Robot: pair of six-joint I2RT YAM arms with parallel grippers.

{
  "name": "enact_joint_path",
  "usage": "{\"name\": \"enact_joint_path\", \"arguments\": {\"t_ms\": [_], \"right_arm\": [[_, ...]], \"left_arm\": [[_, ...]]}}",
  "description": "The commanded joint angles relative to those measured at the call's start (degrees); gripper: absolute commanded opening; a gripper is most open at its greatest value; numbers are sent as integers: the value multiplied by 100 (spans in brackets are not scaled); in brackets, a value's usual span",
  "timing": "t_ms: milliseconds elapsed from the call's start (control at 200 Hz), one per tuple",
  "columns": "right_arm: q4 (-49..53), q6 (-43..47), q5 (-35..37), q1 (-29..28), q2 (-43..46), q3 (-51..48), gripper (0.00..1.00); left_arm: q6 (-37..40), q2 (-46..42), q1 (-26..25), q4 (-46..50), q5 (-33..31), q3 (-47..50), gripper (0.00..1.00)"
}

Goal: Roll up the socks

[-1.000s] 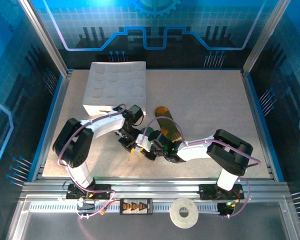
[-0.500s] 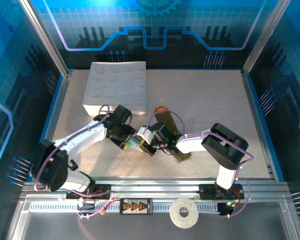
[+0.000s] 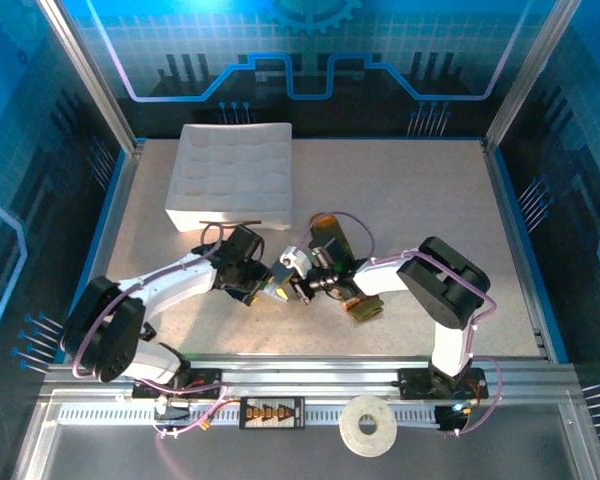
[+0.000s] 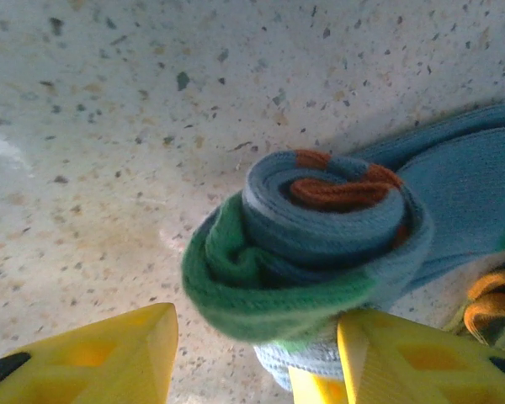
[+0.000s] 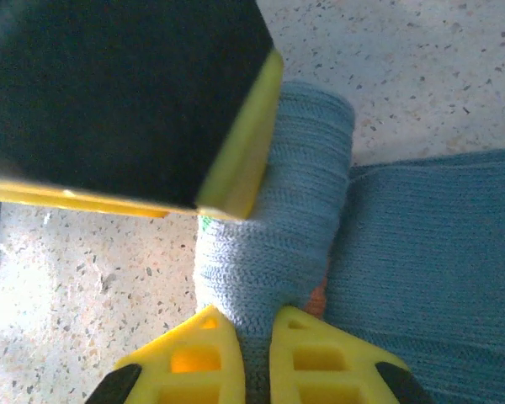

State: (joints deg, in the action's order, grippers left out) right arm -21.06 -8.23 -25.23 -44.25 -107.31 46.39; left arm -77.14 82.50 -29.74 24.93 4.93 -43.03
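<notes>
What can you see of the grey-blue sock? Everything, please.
The grey-blue sock is ribbed knit, mostly wound into a tight spiral. Orange cuff shows at the core and green toe wraps the outside. A flat grey-blue stretch trails off it across the speckled table. The right tool is shut on the roll's end. The left tool stands open around the roll, one finger seemingly against it and the other clear.

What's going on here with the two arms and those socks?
Both arms meet mid-table over the grey-blue sock, which is partly rolled into a tight spiral with its remaining length lying flat. The right gripper is pinched shut on the roll, while the left gripper is open with the roll between its fingers. The olive-green sock lies unrolled under the right arm.
</notes>
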Motion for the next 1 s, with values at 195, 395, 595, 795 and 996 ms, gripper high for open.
{"name": "enact_joint_path", "arguments": {"t_ms": [195,395,595,795,996], "right_arm": [[2031,-307,466,291,-759,-255,0],[2068,-5,730,229,-498,-183,0],[1636,733,1335,-98,483,-390,21],[122,1476,2927,-788,1765,-1309,49],[-183,1875,3973,-1382,1887,-1273,52]], "left_arm": [[235,731,-218,-69,-59,-190,52],[202,1226,-289,651,-152,-264,41],[154,1480,-300,1009,-85,-307,30],[191,1867,-322,1738,88,-835,29],[285,2210,-325,2370,176,-1463,24]]}}
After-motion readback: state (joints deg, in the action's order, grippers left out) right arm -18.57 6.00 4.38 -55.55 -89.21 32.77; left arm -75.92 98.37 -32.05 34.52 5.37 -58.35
